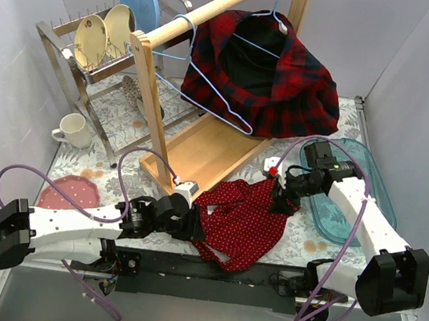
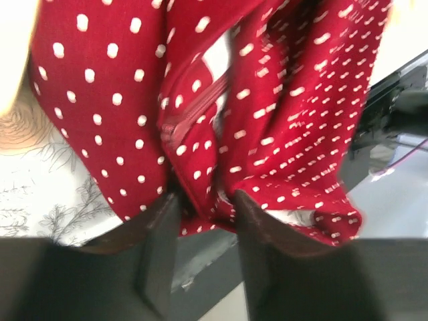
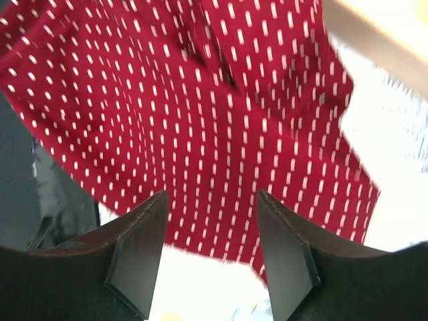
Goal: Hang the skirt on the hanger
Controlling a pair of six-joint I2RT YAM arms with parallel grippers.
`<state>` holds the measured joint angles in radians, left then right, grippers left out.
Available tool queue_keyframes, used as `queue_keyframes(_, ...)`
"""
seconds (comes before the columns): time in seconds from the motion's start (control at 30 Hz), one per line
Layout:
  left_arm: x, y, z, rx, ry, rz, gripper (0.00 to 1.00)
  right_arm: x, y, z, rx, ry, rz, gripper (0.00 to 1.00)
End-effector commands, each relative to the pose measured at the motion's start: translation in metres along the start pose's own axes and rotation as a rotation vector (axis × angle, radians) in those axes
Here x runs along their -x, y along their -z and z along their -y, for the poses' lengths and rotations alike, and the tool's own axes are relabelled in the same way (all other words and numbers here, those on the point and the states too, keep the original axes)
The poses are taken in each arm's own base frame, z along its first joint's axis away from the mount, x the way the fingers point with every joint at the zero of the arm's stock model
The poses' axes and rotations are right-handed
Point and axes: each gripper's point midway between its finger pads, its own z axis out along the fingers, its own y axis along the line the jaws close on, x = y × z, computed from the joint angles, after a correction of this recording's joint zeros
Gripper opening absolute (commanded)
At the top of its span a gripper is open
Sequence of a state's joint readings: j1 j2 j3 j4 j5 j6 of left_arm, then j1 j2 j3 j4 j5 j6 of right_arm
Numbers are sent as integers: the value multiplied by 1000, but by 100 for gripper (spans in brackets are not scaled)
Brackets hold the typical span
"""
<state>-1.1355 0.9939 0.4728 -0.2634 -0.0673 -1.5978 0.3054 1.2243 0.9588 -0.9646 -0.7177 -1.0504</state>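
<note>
While the skirt (image 1: pixel 242 220) lies bunched at the table's (image 1: pixel 303 239) near edge, spilling onto the black rail (image 1: pixel 208 269), I see my left gripper (image 1: pixel 192 225) slightly parted around a hem fold and my right gripper (image 1: pixel 279 194) spread wide at its right corner. The wooden rack base (image 1: pixel 208 148) crowds just behind, and a blue tray (image 1: pixel 351 206) sits to the right.

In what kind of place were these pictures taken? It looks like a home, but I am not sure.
Probably a robot test booth staged as a home: plain grey walls enclose a floral-patterned tabletop carrying a metal dish rack with cream plates and a wooden clothes rail.
</note>
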Motion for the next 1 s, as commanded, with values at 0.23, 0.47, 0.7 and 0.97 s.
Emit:
queue_keyframes(0.23, 26, 16, 21, -62, 54, 100, 65, 58, -58, 0, 115, 400, 131, 64)
queue_keyframes(0.47, 21, 19, 2, -17, 84, 118, 65, 91, -62, 16, 82, 345, 175, 55)
queue_keyframes(0.7, 18, 19, -17, 39, 89, 138, 61, 70, -91, 9, 116, 289, 124, 49)
queue_keyframes(0.97, 60, 20, -21, 141, 4, 276, 53, 74, -95, 15, 100, 243, 125, 45)
